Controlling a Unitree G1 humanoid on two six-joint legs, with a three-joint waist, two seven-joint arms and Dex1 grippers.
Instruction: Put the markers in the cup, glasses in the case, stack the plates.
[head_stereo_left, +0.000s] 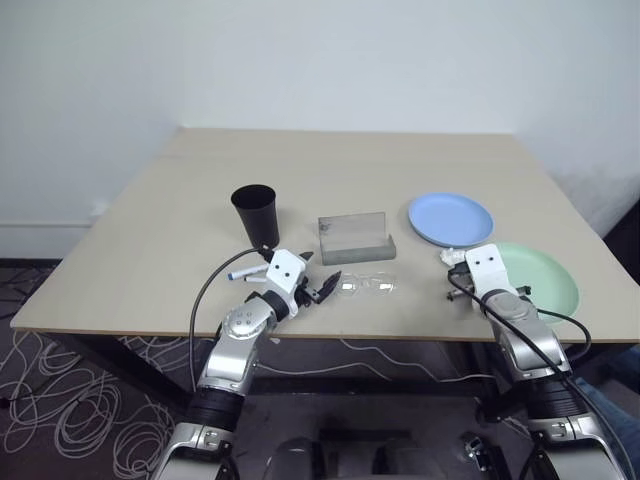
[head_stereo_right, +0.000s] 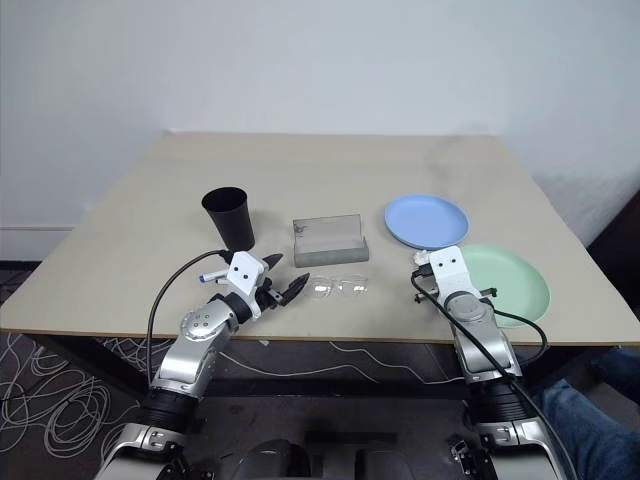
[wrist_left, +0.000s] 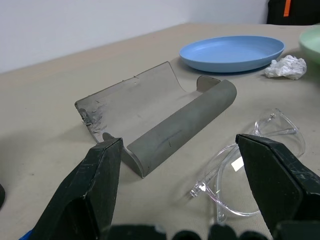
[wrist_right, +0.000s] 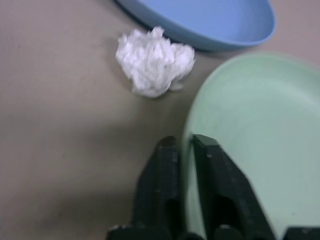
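Observation:
The black cup (head_stereo_left: 255, 212) stands upright at the left. A white marker (head_stereo_left: 246, 272) with a blue cap lies in front of it, partly behind my left wrist. The grey case (head_stereo_left: 355, 238) lies open at the middle, and the clear glasses (head_stereo_left: 367, 286) rest just in front of it. My left gripper (wrist_left: 180, 150) is open and empty, hovering level beside the glasses and facing the case (wrist_left: 165, 120). The light blue plate (head_stereo_left: 450, 218) sits at the right, with the mint green plate (head_stereo_left: 545, 275) nearer. My right gripper (wrist_right: 184, 147) is shut on the green plate's near-left rim (wrist_right: 192, 125).
A crumpled white paper wad (wrist_right: 154, 62) lies on the table (head_stereo_left: 330, 160) between the two plates, just ahead of my right gripper. The table's front edge runs right under both wrists. The back half of the table is bare.

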